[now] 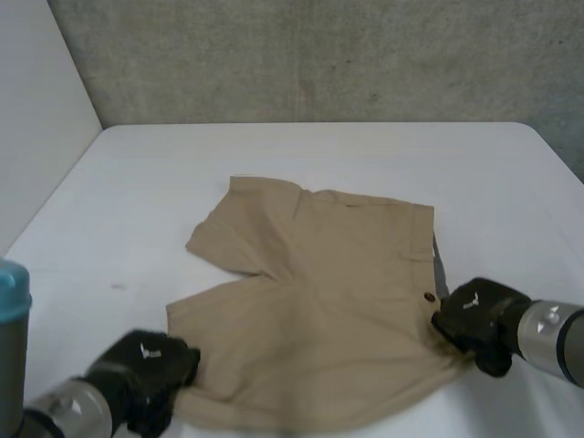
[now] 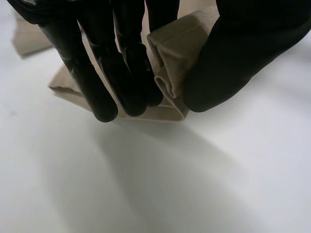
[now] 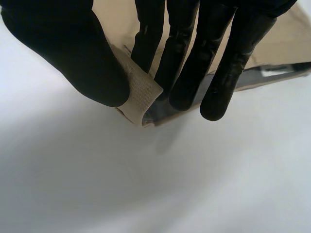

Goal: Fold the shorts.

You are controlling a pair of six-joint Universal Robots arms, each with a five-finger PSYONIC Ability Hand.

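Tan shorts (image 1: 319,292) lie spread flat on the white table (image 1: 301,151), waistband to the right, legs to the left. My left hand (image 1: 151,365) is at the near leg's hem corner. In the left wrist view its thumb (image 2: 233,53) and fingers (image 2: 126,63) pinch a folded bit of that hem (image 2: 172,53). My right hand (image 1: 479,319) is at the near waistband corner, by a small brown button (image 1: 429,297). In the right wrist view its thumb (image 3: 73,53) and fingers (image 3: 189,53) pinch the waistband corner (image 3: 141,94).
A grey concrete wall (image 1: 319,55) stands behind the table's far edge, with a white panel (image 1: 36,100) at the left. Bare tabletop lies round the shorts. A blue-capped arm joint (image 1: 14,319) rises at the near left.
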